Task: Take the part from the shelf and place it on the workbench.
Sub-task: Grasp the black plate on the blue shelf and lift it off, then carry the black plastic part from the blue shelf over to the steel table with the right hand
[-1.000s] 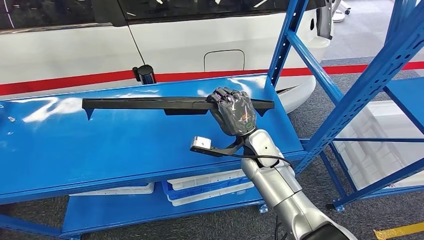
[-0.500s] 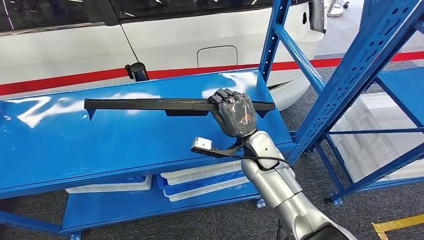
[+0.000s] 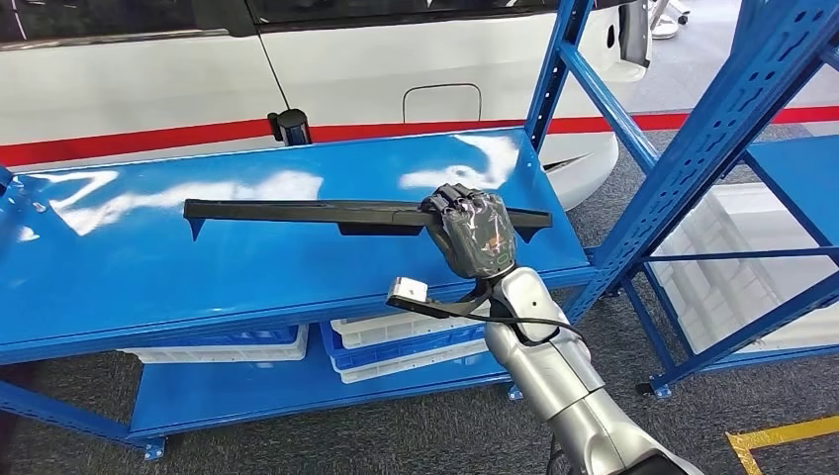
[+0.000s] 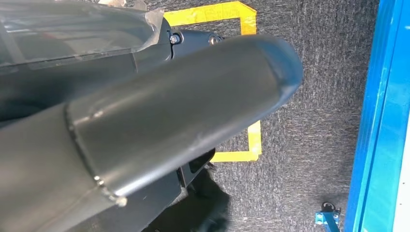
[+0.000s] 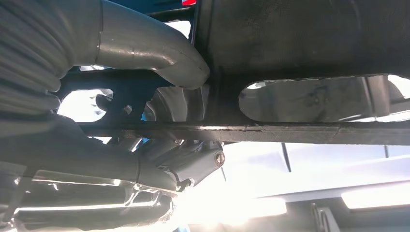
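Gripping the long black part (image 3: 366, 211) near its right end, the right hand's fingers (image 3: 457, 201) were closed over it, the thumb (image 5: 159, 53) pressed against its underside in the right wrist view. Compared with a second earlier, the whole picture had shifted as the camera moved, while the part stayed at about the same height over the blue tabletop (image 3: 198, 287). The right hand (image 3: 475, 233) was knuckles-up over the tabletop's right end, its silver forearm (image 3: 554, 381) rising from below; the left hand's state I cannot tell.
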You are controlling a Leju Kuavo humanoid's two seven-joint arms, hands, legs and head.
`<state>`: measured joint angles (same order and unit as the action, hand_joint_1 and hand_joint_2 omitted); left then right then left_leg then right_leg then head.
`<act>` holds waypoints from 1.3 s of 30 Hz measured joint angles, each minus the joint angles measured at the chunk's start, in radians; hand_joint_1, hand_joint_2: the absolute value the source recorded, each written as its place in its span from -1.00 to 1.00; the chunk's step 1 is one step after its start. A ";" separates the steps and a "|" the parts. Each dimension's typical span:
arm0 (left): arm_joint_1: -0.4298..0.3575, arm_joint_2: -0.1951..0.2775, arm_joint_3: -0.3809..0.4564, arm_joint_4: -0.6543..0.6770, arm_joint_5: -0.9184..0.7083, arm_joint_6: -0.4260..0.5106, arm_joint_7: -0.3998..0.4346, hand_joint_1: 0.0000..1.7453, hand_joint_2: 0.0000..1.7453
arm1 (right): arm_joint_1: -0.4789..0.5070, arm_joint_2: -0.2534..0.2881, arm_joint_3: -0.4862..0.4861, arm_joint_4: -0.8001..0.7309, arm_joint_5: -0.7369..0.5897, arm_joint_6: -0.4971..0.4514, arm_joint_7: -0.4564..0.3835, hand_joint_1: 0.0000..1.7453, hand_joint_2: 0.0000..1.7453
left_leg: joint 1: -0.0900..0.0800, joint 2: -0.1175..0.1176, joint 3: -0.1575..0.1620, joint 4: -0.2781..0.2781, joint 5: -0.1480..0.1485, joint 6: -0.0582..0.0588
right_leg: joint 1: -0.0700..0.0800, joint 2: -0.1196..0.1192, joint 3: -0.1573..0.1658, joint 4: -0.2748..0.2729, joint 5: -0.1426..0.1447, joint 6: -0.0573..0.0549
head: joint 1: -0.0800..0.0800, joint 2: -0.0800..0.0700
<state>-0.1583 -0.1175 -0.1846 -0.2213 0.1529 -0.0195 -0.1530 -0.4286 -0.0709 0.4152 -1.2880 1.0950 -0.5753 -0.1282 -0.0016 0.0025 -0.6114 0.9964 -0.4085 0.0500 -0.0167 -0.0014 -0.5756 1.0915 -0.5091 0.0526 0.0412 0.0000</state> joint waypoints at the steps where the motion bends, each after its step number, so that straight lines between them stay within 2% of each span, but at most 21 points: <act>1: -0.001 0.000 0.000 0.000 0.000 0.000 0.001 -1.00 -1.00 | 0.001 0.000 -0.001 -0.003 0.000 0.000 0.000 1.00 1.00 | -0.002 0.001 -0.003 0.002 0.003 -0.005 | 0.002 0.001 0.032 -0.053 0.014 -0.002 | 0.000 0.000; 2: -0.002 0.000 0.000 0.000 0.000 0.000 0.001 -1.00 -1.00 | 0.002 0.001 -0.003 -0.006 0.000 -0.001 0.000 1.00 1.00 | -0.003 0.001 -0.007 0.005 0.007 -0.010 | 0.003 0.001 0.048 -0.082 0.020 -0.007 | 0.000 0.000; 5: -0.003 0.000 0.001 0.000 0.000 0.001 0.002 -1.00 -1.00 | 0.004 0.003 -0.009 -0.009 0.000 -0.002 0.000 1.00 1.00 | -0.002 0.001 -0.015 0.008 0.016 -0.030 | 0.002 0.002 0.039 -0.091 0.030 -0.026 | 0.000 0.000; 6: -0.003 0.001 0.001 0.000 -0.001 0.001 0.002 -1.00 -1.00 | 0.004 0.004 -0.011 -0.009 -0.001 -0.002 -0.002 1.00 1.00 | -0.001 -0.001 -0.022 0.018 0.004 -0.036 | -0.001 0.002 0.034 -0.093 0.036 -0.035 | -0.001 0.000; 8: -0.003 0.002 0.001 0.000 -0.006 0.002 0.002 -1.00 -1.00 | 0.005 0.006 -0.015 -0.009 -0.006 -0.004 -0.007 1.00 1.00 | 0.005 -0.004 -0.053 0.095 -0.064 -0.050 | -0.006 0.001 0.021 -0.096 0.051 -0.052 | -0.003 0.000; 10: -0.003 0.003 0.001 0.000 -0.010 0.003 0.002 -1.00 -1.00 | 0.006 0.006 -0.019 -0.007 -0.015 -0.008 -0.014 1.00 1.00 | 0.009 -0.004 -0.096 0.227 -0.148 -0.061 | -0.004 0.000 0.002 -0.096 0.066 -0.058 | -0.004 0.000; 12: -0.004 0.003 0.003 0.000 -0.011 0.006 0.002 -1.00 -1.00 | 0.007 0.006 -0.023 -0.002 -0.026 -0.013 -0.022 1.00 1.00 | 0.012 -0.004 -0.101 0.290 -0.169 -0.065 | -0.003 0.000 -0.018 -0.095 0.080 -0.056 | -0.004 0.000; 13: -0.005 0.003 0.005 0.000 -0.011 0.008 0.002 -1.00 -1.00 | 0.007 0.006 -0.025 0.001 -0.031 -0.016 -0.027 1.00 1.00 | 0.012 -0.004 -0.074 0.264 -0.151 -0.063 | -0.003 0.000 -0.026 -0.095 0.087 -0.053 | -0.004 0.000; 16: -0.013 0.004 0.014 0.000 -0.011 0.013 0.002 -1.00 -1.00 | 0.007 0.008 -0.031 0.007 -0.042 -0.027 -0.038 1.00 1.00 | 0.009 -0.006 0.066 0.063 -0.096 -0.047 | -0.001 0.001 -0.042 -0.094 0.105 -0.041 | -0.004 0.000; 17: -0.016 0.005 0.017 -0.001 -0.011 0.013 0.002 -1.00 -1.00 | 0.006 0.010 -0.033 0.008 -0.044 -0.030 -0.040 1.00 1.00 | 0.006 -0.007 0.093 0.019 -0.092 -0.041 | 0.000 0.001 -0.044 -0.094 0.111 -0.035 | -0.003 0.000; 21: -0.019 0.007 0.023 -0.001 -0.011 0.016 0.002 -1.00 -1.00 | 0.006 0.015 -0.037 0.011 -0.046 -0.038 -0.043 1.00 1.00 | 0.000 -0.004 0.092 -0.012 -0.070 -0.013 | 0.000 -0.001 -0.057 -0.088 0.120 -0.013 | -0.001 0.000; 23: -0.022 0.007 0.025 -0.001 -0.012 0.018 0.001 -1.00 -1.00 | 0.006 0.015 -0.041 0.014 -0.048 -0.042 -0.043 1.00 1.00 | 0.004 0.000 0.077 -0.022 -0.046 0.004 | 0.001 0.000 -0.089 -0.023 0.067 -0.019 | -0.001 0.000; 25: -0.024 0.007 0.025 -0.002 -0.016 0.020 0.000 -1.00 -1.00 | 0.009 0.015 -0.044 0.015 -0.050 -0.052 -0.043 1.00 1.00 | 0.002 0.002 0.053 -0.021 -0.027 0.011 | 0.000 0.001 -0.133 0.108 -0.011 -0.026 | 0.000 0.000; 26: -0.024 0.007 0.025 -0.002 -0.019 0.021 -0.001 -1.00 -1.00 | 0.013 0.014 -0.047 0.016 -0.050 -0.058 -0.043 1.00 1.00 | 0.002 0.002 0.041 -0.020 -0.019 0.011 | 0.000 0.001 -0.146 0.165 -0.035 -0.023 | 0.000 0.000; 28: -0.024 0.007 0.025 -0.002 -0.026 0.024 -0.002 -1.00 -1.00 | 0.024 0.014 -0.055 0.014 -0.051 -0.069 -0.043 1.00 1.00 | 0.002 0.002 0.016 -0.017 -0.002 0.009 | -0.002 0.001 -0.121 0.181 -0.034 -0.007 | -0.001 0.000; 30: -0.026 0.008 0.025 -0.002 -0.033 0.027 -0.003 -1.00 -1.00 | 0.032 0.014 -0.065 0.006 -0.052 -0.075 -0.043 1.00 1.00 | 0.002 0.002 -0.004 -0.010 0.011 0.002 | -0.004 0.000 -0.027 0.057 -0.002 0.007 | -0.001 0.000; 32: -0.031 0.009 0.025 -0.002 -0.044 0.029 -0.007 -1.00 -1.00 | 0.037 0.013 -0.075 -0.014 -0.052 -0.078 -0.044 1.00 1.00 | -0.001 0.002 -0.019 -0.001 0.021 -0.009 | -0.001 0.000 0.053 -0.065 0.007 0.001 | -0.001 0.000; 33: -0.034 0.010 0.025 -0.002 -0.052 0.031 -0.012 -1.00 -1.00 | 0.041 0.013 -0.081 -0.026 -0.052 -0.079 -0.044 1.00 1.00 | -0.003 0.002 -0.023 0.003 0.026 -0.015 | 0.001 0.000 0.068 -0.091 0.004 -0.005 | -0.001 0.000; 36: -0.038 0.012 0.025 -0.002 -0.074 0.037 -0.024 -1.00 -1.00 | 0.054 0.012 -0.097 -0.060 -0.052 -0.084 -0.046 1.00 1.00 | 0.001 0.002 -0.034 0.008 0.031 -0.034 | -0.002 0.001 0.056 -0.097 0.018 -0.028 | -0.001 0.000; 37: -0.038 0.014 0.024 -0.002 -0.078 0.038 -0.026 -1.00 -1.00 | 0.057 0.013 -0.100 -0.069 -0.052 -0.086 -0.046 1.00 1.00 | 0.004 0.001 -0.042 0.024 0.010 -0.040 | -0.004 0.001 0.049 -0.098 0.026 -0.039 | -0.002 0.000; 39: -0.038 0.016 0.024 -0.002 -0.085 0.038 -0.030 -1.00 -1.00 | 0.061 0.013 -0.104 -0.083 -0.051 -0.087 -0.046 1.00 1.00 | 0.007 -0.001 -0.076 0.112 -0.073 -0.052 | -0.006 0.000 0.030 -0.099 0.045 -0.053 | -0.003 0.000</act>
<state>-0.1965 -0.1019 -0.1605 -0.2235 0.0678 0.0186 -0.1827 -0.3672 -0.0578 0.3110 -1.3713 1.0443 -0.6626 -0.1745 0.0056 0.0017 -0.6876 1.1087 -0.4812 -0.0016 -0.0227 -0.0013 -0.5453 0.9924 -0.4639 0.0000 0.0380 0.0003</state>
